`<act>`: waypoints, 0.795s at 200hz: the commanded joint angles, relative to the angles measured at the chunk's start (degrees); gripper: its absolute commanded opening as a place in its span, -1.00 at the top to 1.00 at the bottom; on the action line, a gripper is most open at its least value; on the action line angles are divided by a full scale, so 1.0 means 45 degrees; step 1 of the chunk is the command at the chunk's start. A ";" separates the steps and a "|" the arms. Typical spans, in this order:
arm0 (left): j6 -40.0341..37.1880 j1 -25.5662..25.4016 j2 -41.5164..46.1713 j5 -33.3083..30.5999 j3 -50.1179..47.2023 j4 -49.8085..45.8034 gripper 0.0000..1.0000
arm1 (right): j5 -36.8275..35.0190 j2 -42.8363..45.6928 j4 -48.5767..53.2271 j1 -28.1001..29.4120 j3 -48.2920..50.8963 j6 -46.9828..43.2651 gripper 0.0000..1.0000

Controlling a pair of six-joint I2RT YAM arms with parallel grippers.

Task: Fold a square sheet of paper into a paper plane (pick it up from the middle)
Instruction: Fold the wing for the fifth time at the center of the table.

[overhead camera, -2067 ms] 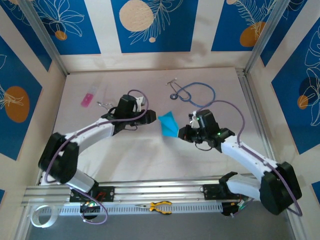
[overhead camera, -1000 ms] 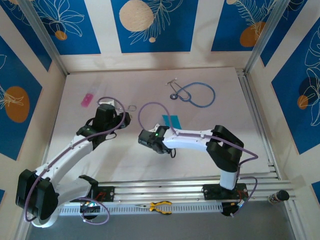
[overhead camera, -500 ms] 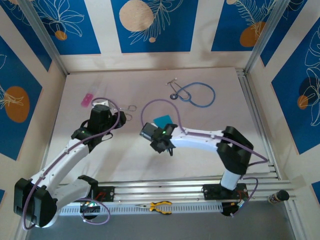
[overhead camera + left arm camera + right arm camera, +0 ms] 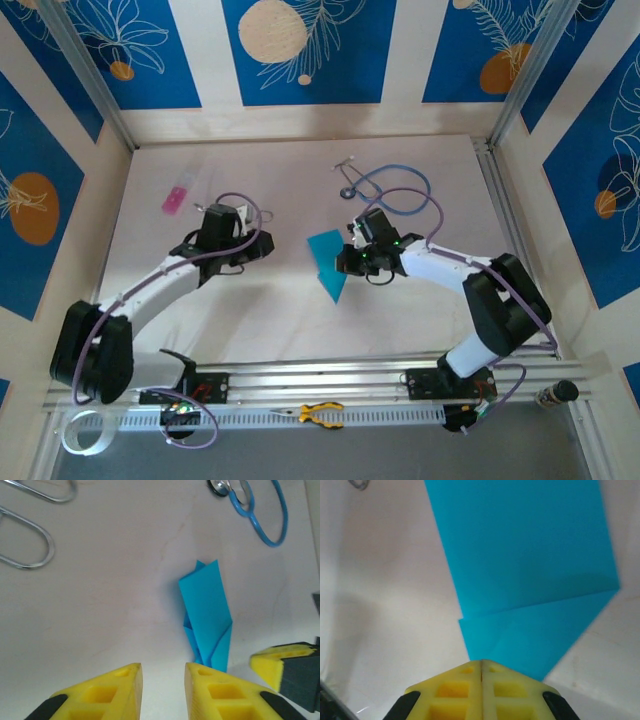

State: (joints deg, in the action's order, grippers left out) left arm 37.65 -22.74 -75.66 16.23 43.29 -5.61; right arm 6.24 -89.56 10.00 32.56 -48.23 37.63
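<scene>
A lab test booth: aluminium rails (image 4: 320,380), patterned wall panels (image 4: 340,60).

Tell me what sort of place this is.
Probably a robot test cell: two arms bolted to an aluminium rail, blue patterned panels walling in the table, and props like a stethoscope and folded blue paper.

The sheet of paper (image 4: 328,262) was matte cyan-blue and folded into an angular, creased shape. Its far end was a broad slanted panel, and it narrowed to a point toward the near edge. It lay near the middle of the pale surface (image 4: 250,310), with overlapping layers and one straight fold line across it.
</scene>
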 commanded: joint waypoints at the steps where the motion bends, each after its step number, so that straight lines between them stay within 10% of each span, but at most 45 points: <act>1: 0.0473 0.0053 -0.0576 0.1719 0.0438 0.0996 0.44 | 0.1244 -0.0610 -0.1024 -0.0006 -0.0246 0.0700 0.88; 159: 0.2136 -0.1357 -0.4972 0.3303 0.2103 0.2225 0.77 | -0.1199 -0.2513 0.0609 0.1726 -0.0296 0.6435 0.85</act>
State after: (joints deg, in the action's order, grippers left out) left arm 46.02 -27.31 -95.07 30.68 50.09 4.32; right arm 4.47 -100.31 7.53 38.57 -50.50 58.33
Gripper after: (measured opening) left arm 0.123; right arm 0.076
